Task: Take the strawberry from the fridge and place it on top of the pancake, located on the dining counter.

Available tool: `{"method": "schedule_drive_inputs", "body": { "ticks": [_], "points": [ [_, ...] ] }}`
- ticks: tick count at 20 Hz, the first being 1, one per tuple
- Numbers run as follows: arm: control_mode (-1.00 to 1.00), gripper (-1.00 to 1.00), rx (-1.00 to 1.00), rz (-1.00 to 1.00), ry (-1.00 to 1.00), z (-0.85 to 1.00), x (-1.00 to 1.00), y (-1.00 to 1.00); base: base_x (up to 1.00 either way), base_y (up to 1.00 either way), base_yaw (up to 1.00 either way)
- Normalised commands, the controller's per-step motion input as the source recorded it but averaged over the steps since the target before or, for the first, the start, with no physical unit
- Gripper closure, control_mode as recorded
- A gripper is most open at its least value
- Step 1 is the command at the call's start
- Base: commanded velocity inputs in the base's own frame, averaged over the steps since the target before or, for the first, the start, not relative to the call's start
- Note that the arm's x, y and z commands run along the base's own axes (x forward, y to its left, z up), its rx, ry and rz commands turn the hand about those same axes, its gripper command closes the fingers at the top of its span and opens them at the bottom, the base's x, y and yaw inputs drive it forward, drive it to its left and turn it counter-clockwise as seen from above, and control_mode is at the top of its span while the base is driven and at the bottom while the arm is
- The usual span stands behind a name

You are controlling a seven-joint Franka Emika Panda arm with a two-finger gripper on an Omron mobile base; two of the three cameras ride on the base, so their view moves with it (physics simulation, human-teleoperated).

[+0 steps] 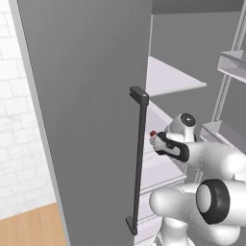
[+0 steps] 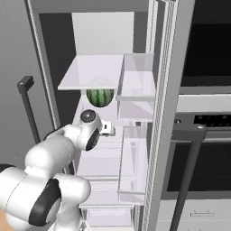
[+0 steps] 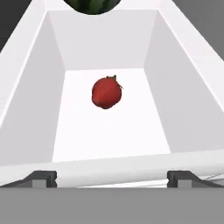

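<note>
On the far left there's the white brick wall (image 1: 19,120), and then the big grey fridge (image 1: 86,96) door stands swung open, its long dark bar handle (image 1: 138,158) running down the edge. Just past that handle the white arm reaches into the fridge, and a speck of red, the strawberry (image 1: 153,133), peeks out right beside the wrist. Looking along the hand, the strawberry (image 3: 106,92) lies alone on the floor of a white drawer (image 3: 30,105), about in the middle, touching none of the walls. The gripper (image 3: 112,177) is spread wide, grasping nothing, its two dark fingertips (image 3: 41,177) sitting at the near rim of the drawer with the berry ahead of them and well apart. At the top of that view, the dark green curve of the watermelon (image 3: 89,5) pokes in behind the drawer. From the right side, the watermelon (image 2: 100,96) sits further back in the fridge, under a white shelf (image 2: 90,72), with the arm's wrist just below and in front of it. Clear door bins (image 2: 135,99) come next, and then, furthest right, the black-windowed oven (image 2: 210,45) behind the right fridge door's dark handle (image 2: 189,131)
</note>
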Motion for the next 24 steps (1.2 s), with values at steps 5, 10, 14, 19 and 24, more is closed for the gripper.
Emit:
{"method": "schedule_drive_inputs", "body": {
  "ticks": [5, 10, 14, 19, 24],
  "points": [
    [-1.00, -1.00, 0.00, 0.01, 0.00, 0.00, 0.52, 0.00, 0.00, 0.00, 0.00],
    [-1.00, -1.00, 0.00, 0.00, 0.05, 0.00, 0.37, 0.00, 0.00, 0.00, 0.00],
    [-1.00, -1.00, 0.00, 0.00, 0.03, 0.00, 0.17, 0.05, 0.00, 0.00, 0.00],
    [-1.00, -1.00, 0.00, 0.00, 0.00, 0.00, 0.17, 0.15, 0.00, 0.00, 0.00],
    [-1.00, -1.00, 0.00, 0.00, 0.01, -0.01, 0.27, 0.11, 0.00, 0.00, 0.00]
  ]
}}
